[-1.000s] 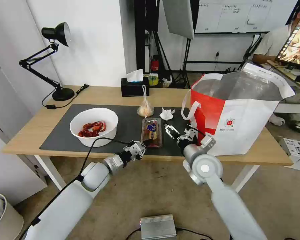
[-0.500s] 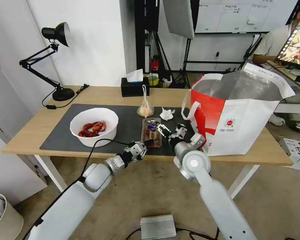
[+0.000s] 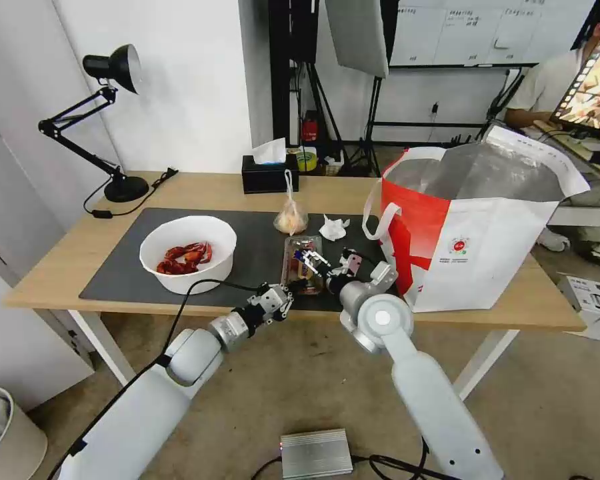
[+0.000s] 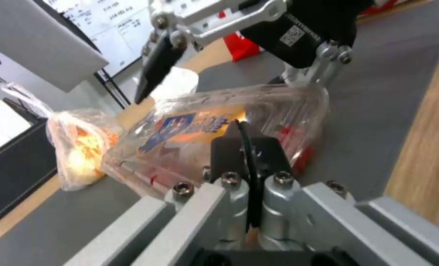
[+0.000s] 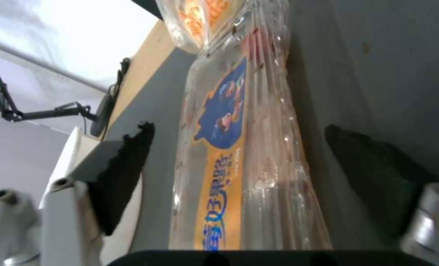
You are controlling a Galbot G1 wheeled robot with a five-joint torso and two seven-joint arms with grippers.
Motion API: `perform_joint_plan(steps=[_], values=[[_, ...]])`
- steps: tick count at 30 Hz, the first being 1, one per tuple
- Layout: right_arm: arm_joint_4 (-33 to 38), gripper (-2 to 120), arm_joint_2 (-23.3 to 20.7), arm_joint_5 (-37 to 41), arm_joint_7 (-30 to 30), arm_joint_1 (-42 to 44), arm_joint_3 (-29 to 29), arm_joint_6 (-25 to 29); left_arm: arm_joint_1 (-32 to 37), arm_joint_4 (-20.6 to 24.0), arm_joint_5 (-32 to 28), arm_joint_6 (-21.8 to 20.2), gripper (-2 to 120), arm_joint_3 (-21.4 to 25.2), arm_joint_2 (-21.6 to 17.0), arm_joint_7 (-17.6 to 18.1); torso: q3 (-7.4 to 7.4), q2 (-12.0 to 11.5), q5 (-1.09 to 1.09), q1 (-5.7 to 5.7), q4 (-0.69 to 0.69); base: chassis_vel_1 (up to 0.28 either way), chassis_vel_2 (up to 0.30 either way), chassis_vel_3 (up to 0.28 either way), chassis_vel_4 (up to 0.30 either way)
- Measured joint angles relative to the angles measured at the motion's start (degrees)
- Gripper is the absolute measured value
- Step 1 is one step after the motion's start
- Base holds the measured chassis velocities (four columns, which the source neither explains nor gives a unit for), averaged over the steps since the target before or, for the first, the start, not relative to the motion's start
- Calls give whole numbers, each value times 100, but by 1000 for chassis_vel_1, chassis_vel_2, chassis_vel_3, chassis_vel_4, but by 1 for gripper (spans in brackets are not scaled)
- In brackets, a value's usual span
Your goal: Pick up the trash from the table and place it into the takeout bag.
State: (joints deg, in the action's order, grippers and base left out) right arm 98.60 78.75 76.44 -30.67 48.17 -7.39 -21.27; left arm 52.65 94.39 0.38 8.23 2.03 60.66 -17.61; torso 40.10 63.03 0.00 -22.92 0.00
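Nothing bagged yet: bowl (image 3: 188, 252), tray (image 3: 303, 265), knotted bag (image 3: 291, 217), tissue (image 3: 333, 228) all on table (image 3: 60, 257). Right pincer (image 3: 327, 261) open, straddling tray. Left pincer (image 3: 293, 287) closed at tray's near end.

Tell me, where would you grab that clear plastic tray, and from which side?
Across its narrow width, from above: the clear plastic tray lies flat and long on the mat, and the right gripper already hangs over it, open, one of its fingers on each long side.

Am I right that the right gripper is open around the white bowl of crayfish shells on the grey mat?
Not the bowl. The right gripper is open around the clear plastic tray on the grey mat, as the right wrist view shows.
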Motion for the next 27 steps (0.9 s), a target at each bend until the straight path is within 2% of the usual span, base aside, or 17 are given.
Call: perform_joint_plan(steps=[4,5,8,12,14,15,17,18,21,22,24,27], values=[[-27,73,-8,-3,-30,-9,-1,-93,24,0,3,12,0,18,13,1,0,0,0,0,0,0,0,0,0],[-27,73,-8,-3,-30,-9,-1,-93,24,0,3,12,0,18,13,1,0,0,0,0,0,0,0,0,0],[-36,55,-8,-20,-49,2,1,-117,62,5,9,17,0,26,34,13,0,0,0,0,0,0,0,0,0],[-37,47,-3,-26,-50,12,1,-117,88,9,18,18,0,40,51,15,0,0,1,0,0,0,0,0,0],[-36,36,-3,-38,-49,34,-3,-115,146,12,41,30,0,71,104,17,0,0,0,0,1,0,0,0,0],[-36,36,-3,-38,-49,34,-3,-115,146,12,41,30,0,71,104,17,0,0,0,0,1,0,0,0,0],[-26,25,-9,-53,-43,55,-6,-94,193,15,71,47,0,95,143,16,0,0,0,0,0,0,0,0,0],[-26,25,-9,-53,-43,55,-6,-94,193,15,71,47,0,95,143,16,0,0,0,0,0,0,0,0,0],[-20,8,-10,-180,16,76,5,70,208,81,45,40,0,131,137,15,0,0,0,0,0,0,0,0,0],[-20,8,-10,-180,16,76,5,70,208,81,45,40,0,131,137,15,0,0,0,0,0,0,0,0,0],[3,0,-10,-224,58,86,14,138,235,221,-80,-28,10,140,48,120,0,0,0,0,0,0,0,0,0],[22,0,-25,-246,70,92,21,177,290,370,-239,-115,17,189,-21,198,1,-1,0,0,1,0,0,0,0]])
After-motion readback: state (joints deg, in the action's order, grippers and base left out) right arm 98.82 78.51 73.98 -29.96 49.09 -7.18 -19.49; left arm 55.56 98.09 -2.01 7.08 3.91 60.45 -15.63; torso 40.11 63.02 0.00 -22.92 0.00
